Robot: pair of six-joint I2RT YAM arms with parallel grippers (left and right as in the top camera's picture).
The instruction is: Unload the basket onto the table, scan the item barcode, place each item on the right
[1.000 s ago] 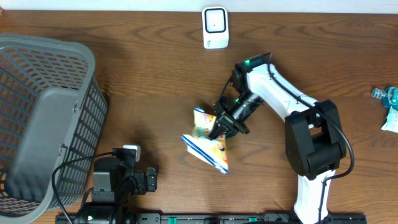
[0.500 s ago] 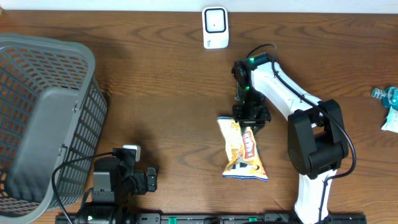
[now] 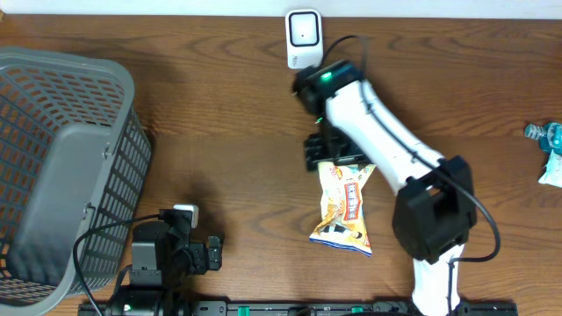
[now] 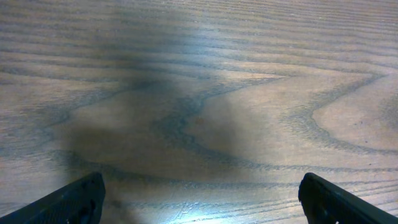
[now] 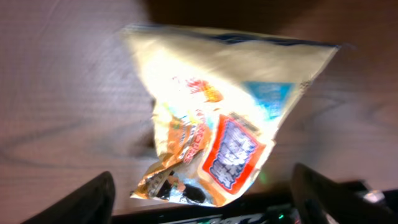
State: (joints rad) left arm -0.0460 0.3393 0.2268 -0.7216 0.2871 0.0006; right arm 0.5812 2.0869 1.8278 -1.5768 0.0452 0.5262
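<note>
Starting at the left edge, a grey slatted basket (image 3: 61,167) stands on the brown wooden table (image 3: 219,114). Just beside its near corner the left gripper (image 4: 199,186) hangs over bare wood, its jaws spread wide and holding nothing. Right of the table's middle lies the snack bag (image 3: 345,208), a yellow pouch flat on the wood with its printed face and red label up. The right gripper (image 5: 202,173) hovers over the bag's far end. Its fingers (image 5: 87,199) are parted wide to either side of the pouch and do not clasp it. Beyond them, at the far edge of the table, sits the white scanner (image 3: 304,39), well apart from the bag. The white right arm (image 3: 378,123) reaches from the near edge towards it. A blue-green packet (image 3: 549,149) lies at the right edge.
</note>
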